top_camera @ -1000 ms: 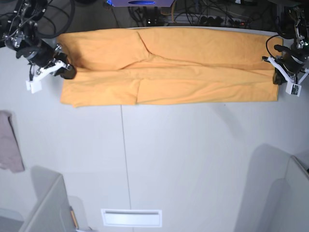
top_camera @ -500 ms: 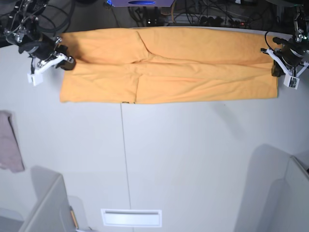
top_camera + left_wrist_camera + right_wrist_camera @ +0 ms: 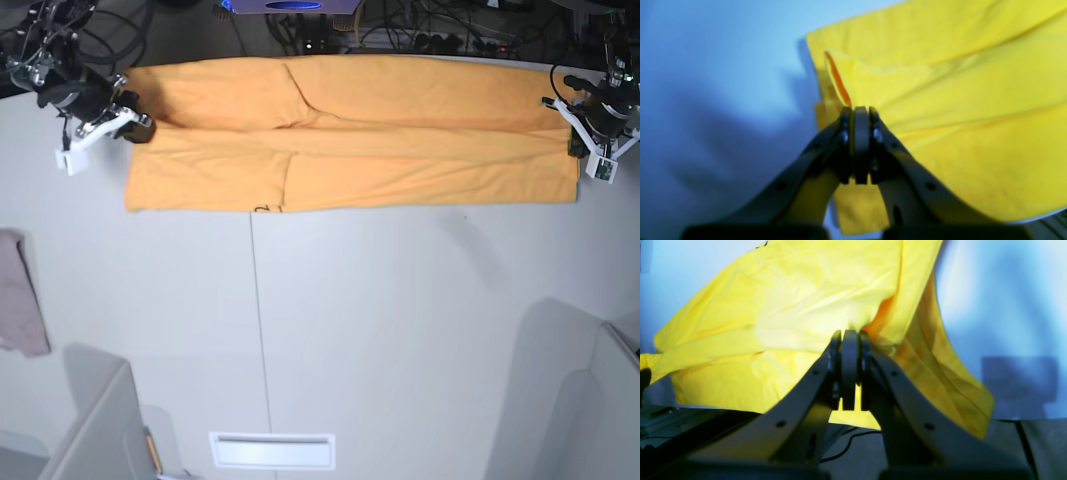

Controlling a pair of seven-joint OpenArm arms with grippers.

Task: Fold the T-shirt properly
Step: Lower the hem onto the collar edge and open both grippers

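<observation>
Your left gripper [image 3: 857,111] and right gripper [image 3: 848,335] each pinch the T-shirt [image 3: 350,135] along the counter's [image 3: 400,330] far edge; uneven pulling could skew the fold.

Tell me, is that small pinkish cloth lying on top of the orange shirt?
No, the pinkish cloth lies alone at the table's left edge, well apart from the T-shirt.

We see the right gripper [image 3: 850,335] from behind, its dark jaws pressed together on a fold of the T-shirt [image 3: 790,306]; the yellow cloth rises from the pinch and spreads up and to the left in soft creases; to the right a darker flap hangs down, its corner free; behind it lies the pale table [image 3: 1000,306]; below, a thin black cable [image 3: 853,440] crosses a grey surface.
</observation>
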